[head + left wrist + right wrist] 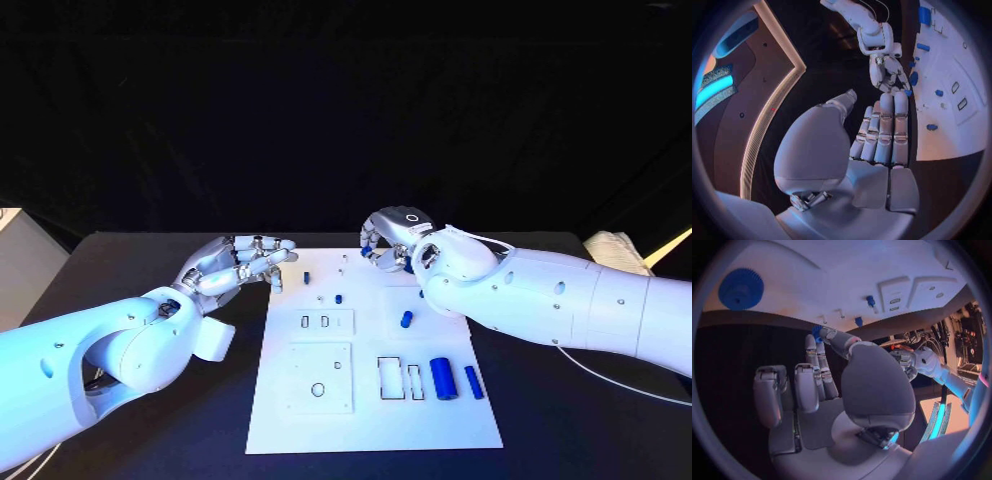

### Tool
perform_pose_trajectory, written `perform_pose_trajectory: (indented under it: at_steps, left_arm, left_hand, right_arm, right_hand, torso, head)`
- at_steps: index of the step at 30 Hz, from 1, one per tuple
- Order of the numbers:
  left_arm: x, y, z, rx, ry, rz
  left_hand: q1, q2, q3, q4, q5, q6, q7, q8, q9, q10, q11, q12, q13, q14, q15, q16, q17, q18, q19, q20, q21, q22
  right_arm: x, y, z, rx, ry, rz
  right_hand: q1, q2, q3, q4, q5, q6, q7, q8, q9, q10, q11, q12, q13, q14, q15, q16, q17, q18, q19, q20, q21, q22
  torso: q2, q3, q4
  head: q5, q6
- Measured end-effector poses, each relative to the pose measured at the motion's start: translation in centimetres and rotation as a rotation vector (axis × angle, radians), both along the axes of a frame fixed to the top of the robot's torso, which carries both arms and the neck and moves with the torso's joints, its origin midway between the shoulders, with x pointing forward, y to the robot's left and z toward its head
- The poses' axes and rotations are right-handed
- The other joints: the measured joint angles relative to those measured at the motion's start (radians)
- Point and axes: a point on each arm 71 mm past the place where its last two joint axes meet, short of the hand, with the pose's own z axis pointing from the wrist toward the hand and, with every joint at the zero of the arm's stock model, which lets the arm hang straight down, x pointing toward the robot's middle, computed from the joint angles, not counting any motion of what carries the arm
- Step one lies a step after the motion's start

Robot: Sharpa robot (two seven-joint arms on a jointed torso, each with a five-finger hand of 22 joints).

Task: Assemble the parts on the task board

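Small blue part (816, 330), pinched at the tips of the right hand (389, 240) between thumb and a finger; it is too small and too covered to tell its long axis or which way it points. The hand's other fingers are bent inward beside it. The hand hangs over the far edge of the white rectangular task board (368, 425), whose long axis runs away from the robot on the black table (173, 440).

Blue parts lying on the board: a thick blue cylinder (443, 378) and, just beside it on the robot's right, a thinner blue rod (473, 381). Both lie flat near the board's right edge, with long axes running near to far. The rod's far end leans slightly towards the cylinder. Further up the board is a short blue pin (407, 320), its long axis also roughly near to far and its far end tipped slightly to the right. Two smaller blue pegs (339, 298) (306, 278) sit nearer the far left corner; whether they stand or lie cannot be told. A flat blue toothed gear (741, 288) lies face up on the white surface, well apart from the pegs.

Left hand (238, 262): beside the board's far left corner, well above the table. Its fingers are extended and lightly curved, with the thumb apart, and it holds nothing.
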Motion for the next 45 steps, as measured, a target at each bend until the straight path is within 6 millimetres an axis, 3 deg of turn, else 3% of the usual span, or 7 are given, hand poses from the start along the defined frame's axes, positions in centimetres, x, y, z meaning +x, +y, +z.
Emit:
perform_pose_trajectory:
  at_steps: [10,18,32,45]
  left_arm:
    - [-0.1,-0.4,0.1,-0.004,0.001,-0.010]
    - [-0.2,-0.5,0.2,-0.005,0.000,-0.014]
    - [-0.2,-0.6,0.5,-0.006,-0.005,-0.018]
    - [-0.1,-0.7,0.6,-0.006,-0.008,-0.019]
  left_hand:
    - [0.000,0.000,0.000,0.000,0.000,0.000,0.000,0.000,0.000,0.000,0.000,0.000,0.000,0.000,0.000,0.000,0.000,0.000,0.000,0.000,0.000,0.000]
    - [0.000,0.000,0.000,0.000,0.000,0.000,0.000,0.000,0.000,0.000,0.000,0.000,0.000,0.000,0.000,0.000,0.000,0.000,0.000,0.000,0.000,0.000]
    - [0.000,0.000,0.003,-0.003,0.000,0.000,0.000,0.000,0.001,-0.004,0.004,0.000,0.000,0.000,0.000,0.000,-0.002,0.000,-0.004,0.004,0.004,0.001]
    - [0.000,0.000,0.003,-0.003,0.000,0.000,0.000,0.000,0.001,-0.004,0.004,0.000,0.000,0.000,0.000,0.000,-0.002,0.000,-0.004,0.004,0.004,0.001]
  right_arm:
    - [0.7,1.6,0.0,0.005,-0.023,0.003]
    - [1.2,1.9,-0.2,0.000,-0.027,-0.009]
    - [1.4,2.1,-0.6,-0.003,-0.022,-0.012]
    - [1.5,2.4,-0.8,-0.004,-0.016,-0.010]
  right_hand:
    - [0.000,0.000,0.000,0.000,-0.002,-0.001,0.001,0.000,0.001,0.000,0.000,-0.003,0.005,0.000,0.000,0.003,0.001,0.000,0.000,0.000,0.000,0.000]
    - [-0.005,0.004,-0.004,0.002,-0.004,-0.004,0.001,-0.004,0.007,0.000,0.000,-0.004,0.006,0.000,0.000,0.003,0.001,0.000,0.000,0.000,0.000,0.000]
    - [-0.006,0.005,-0.001,0.005,0.001,-0.008,0.001,0.000,0.007,0.000,0.000,-0.010,0.013,0.000,0.000,0.003,0.002,0.000,0.000,0.000,0.000,0.000]
    - [-0.006,0.005,-0.001,0.005,0.000,-0.010,0.002,0.000,0.013,0.000,0.000,-0.010,0.019,0.000,0.000,0.003,0.002,0.000,0.000,0.000,0.000,-0.001]
  torso:
    - [0.007,-0.0031,0.0064]
    - [0.015,-0.0072,0.0143]
    - [0.024,-0.0123,0.0208]
    - [0.029,-0.0124,0.0254]
  head:
    - [0.003,-0.003]
    - [0.001,0.000]
    - [0.000,-0.002]
    - [-0.003,-0.003]
